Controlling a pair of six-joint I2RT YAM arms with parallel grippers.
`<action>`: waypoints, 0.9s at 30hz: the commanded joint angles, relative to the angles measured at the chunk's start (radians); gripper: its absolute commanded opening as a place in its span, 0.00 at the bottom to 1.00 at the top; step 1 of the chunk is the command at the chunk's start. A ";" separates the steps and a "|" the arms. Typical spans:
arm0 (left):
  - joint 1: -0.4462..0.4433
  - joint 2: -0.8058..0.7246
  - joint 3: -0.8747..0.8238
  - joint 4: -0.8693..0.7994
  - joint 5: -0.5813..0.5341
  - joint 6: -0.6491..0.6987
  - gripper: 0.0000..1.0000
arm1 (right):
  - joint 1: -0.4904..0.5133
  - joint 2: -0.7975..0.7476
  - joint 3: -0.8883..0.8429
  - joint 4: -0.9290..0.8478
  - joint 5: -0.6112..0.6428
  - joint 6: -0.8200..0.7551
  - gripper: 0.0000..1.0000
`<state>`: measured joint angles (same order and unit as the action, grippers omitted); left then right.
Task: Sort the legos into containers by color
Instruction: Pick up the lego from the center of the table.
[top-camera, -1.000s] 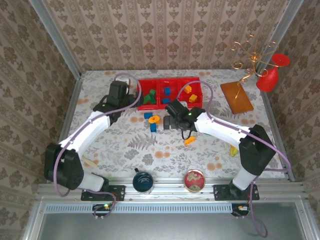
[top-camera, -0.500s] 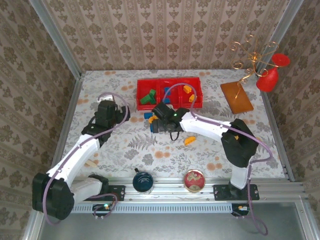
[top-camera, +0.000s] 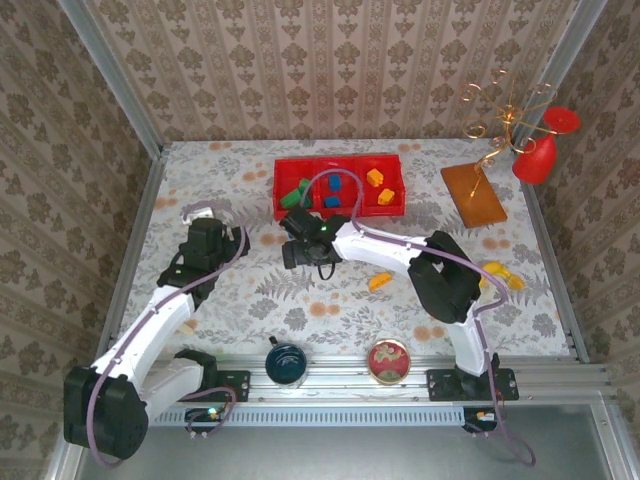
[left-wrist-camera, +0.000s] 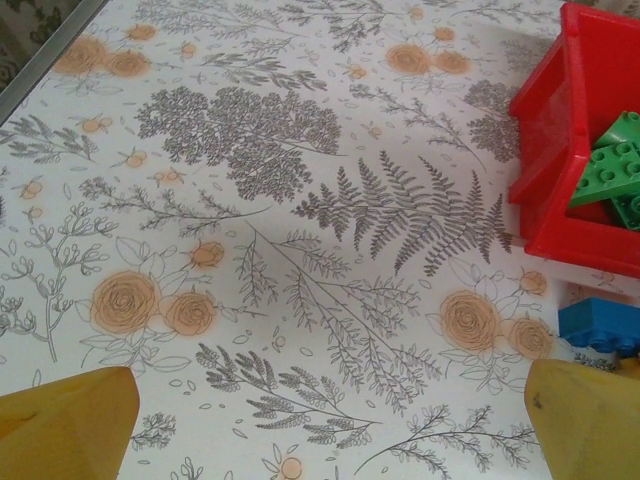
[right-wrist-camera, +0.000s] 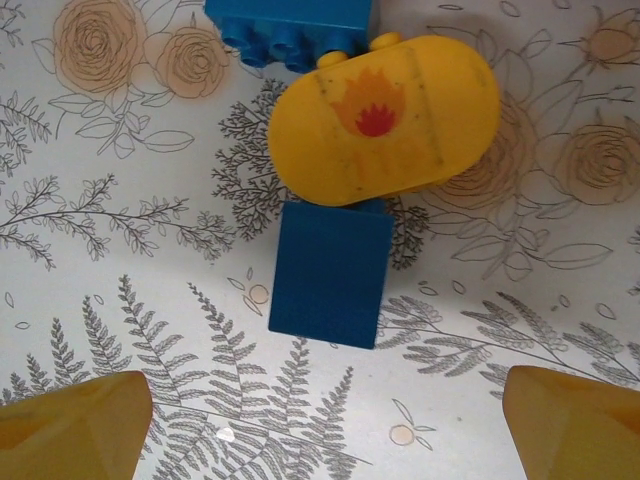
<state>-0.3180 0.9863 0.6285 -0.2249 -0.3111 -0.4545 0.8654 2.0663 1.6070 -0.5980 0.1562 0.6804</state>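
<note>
Floral cloth covers the table, and from above you see the tray at the far middle, with green bricks in its left compartment, blue bricks in the middle one and orange bricks in the right one. Your right gripper hangs just in front of the tray's left part, your left gripper sits well to the left of it, and a loose orange brick lies nearer you. From the left wrist, your fingers are spread wide over bare cloth with nothing between them; the tray's corner at right holds green bricks, and a blue brick lies just outside its wall. From the right wrist, the fingers stand apart and empty above a blue block lying on the cloth; a yellow oval with a flame mark overlaps its far end, and a second blue block lies just beyond
</note>
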 joint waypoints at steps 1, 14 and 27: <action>0.011 -0.018 -0.016 -0.015 -0.006 -0.029 1.00 | 0.008 0.041 0.051 -0.051 -0.013 -0.017 0.92; 0.026 0.015 -0.019 0.003 0.028 -0.038 1.00 | 0.007 0.130 0.148 -0.088 0.028 -0.033 0.88; 0.031 0.023 -0.023 0.008 0.042 -0.044 1.00 | -0.012 0.188 0.154 -0.099 0.058 -0.029 0.75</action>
<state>-0.2970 1.0046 0.6159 -0.2306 -0.2832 -0.4763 0.8597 2.2230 1.7439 -0.6628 0.1875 0.6533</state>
